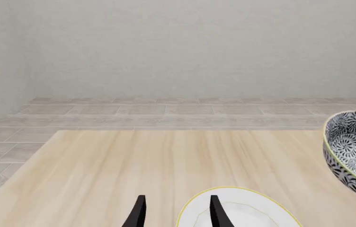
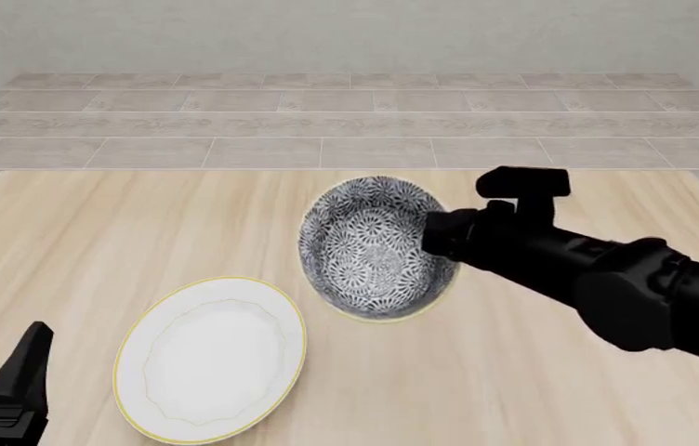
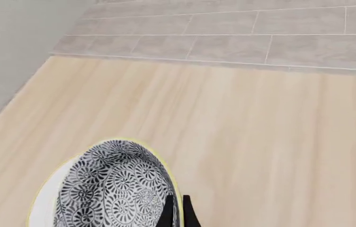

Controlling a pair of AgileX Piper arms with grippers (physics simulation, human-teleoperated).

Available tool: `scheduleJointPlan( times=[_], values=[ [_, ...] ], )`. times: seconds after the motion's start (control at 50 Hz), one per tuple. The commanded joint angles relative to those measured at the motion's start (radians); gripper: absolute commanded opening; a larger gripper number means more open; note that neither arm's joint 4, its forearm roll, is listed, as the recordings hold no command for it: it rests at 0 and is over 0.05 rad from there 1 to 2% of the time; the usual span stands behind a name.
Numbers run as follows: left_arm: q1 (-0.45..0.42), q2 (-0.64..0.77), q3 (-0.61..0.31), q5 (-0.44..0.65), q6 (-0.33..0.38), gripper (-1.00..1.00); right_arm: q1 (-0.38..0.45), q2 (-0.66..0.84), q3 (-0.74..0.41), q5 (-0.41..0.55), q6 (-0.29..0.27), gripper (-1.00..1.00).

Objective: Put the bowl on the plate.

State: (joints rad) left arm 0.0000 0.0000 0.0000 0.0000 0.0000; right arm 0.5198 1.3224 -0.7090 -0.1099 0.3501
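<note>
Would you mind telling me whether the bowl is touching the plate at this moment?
Apart. In the front view the bowl is tilted, held at its rim by the right gripper, and bare wood shows between it and the plate.

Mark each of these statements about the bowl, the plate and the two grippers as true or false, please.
1. The bowl rests on the plate. False: it is held tilted, apart from the plate.
2. The right gripper is closed on the bowl's rim. True.
3. The left gripper holds the plate. False: it is open and holds nothing.
4. The plate is plain white with a yellow-gold rim. True.
</note>
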Motion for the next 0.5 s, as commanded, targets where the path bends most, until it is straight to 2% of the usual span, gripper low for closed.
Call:
scheduleJointPlan(
  times=[0.02, 0.5],
  values=[
    [0.000, 0.000, 0.000, 0.000, 0.000, 1.00, 0.026, 0.021, -0.046, -0.004, 0.014, -1.00],
    [0.000, 0.000, 0.000, 0.000, 0.000, 1.00, 0.099, 0.086, -0.065, -0.066, 0.061, -1.00]
  ],
)
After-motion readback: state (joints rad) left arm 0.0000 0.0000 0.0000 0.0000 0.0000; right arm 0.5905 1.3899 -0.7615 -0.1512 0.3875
